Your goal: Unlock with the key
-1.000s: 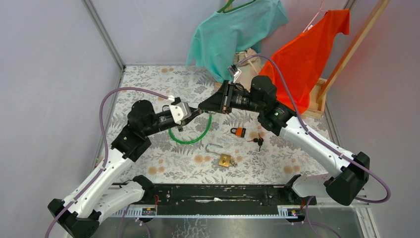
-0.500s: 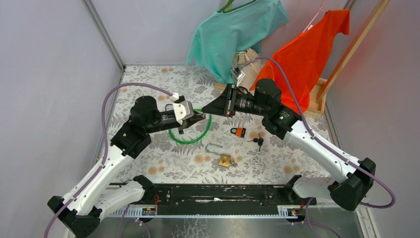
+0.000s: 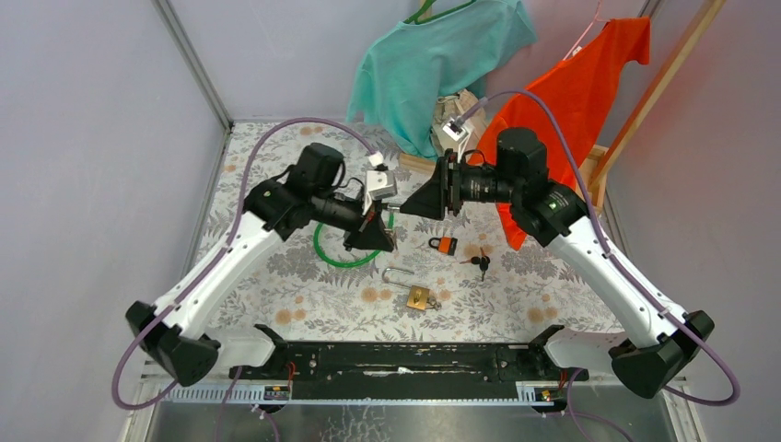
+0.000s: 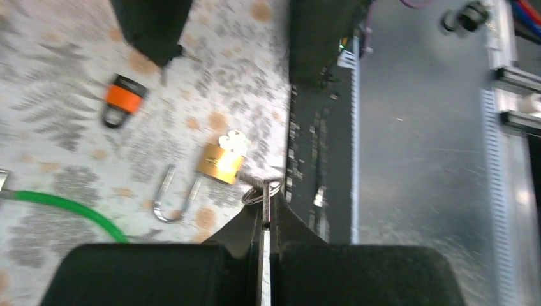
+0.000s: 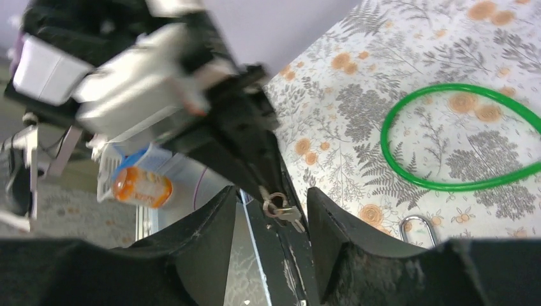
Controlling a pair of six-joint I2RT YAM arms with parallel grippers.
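Observation:
My left gripper [image 3: 385, 241] is shut on a small silver key [image 4: 265, 203]. The key's ring [image 4: 261, 190] sticks out past the fingertips. The gripper is held above the table, tilted down toward the brass padlock [image 3: 419, 296], whose long steel shackle [image 3: 396, 274] lies flat. The padlock also shows in the left wrist view [image 4: 220, 162]. My right gripper [image 3: 405, 210] is open and empty, hovering just right of the left one. In the right wrist view the key and ring [image 5: 275, 207] show between its spread fingers [image 5: 332, 223], not touching them.
A small orange padlock [image 3: 445, 245] and black keys [image 3: 481, 263] lie right of centre. A green ring [image 3: 355, 244] lies under the left gripper. Teal and orange shirts [image 3: 433, 64] hang at the back by a wooden frame [image 3: 589, 175]. The black rail [image 3: 396, 354] runs along the near edge.
My left arm has swung right and forward, and its gripper now tilts down toward the brass padlock. My right gripper has drawn back to the right and is apart from the left one.

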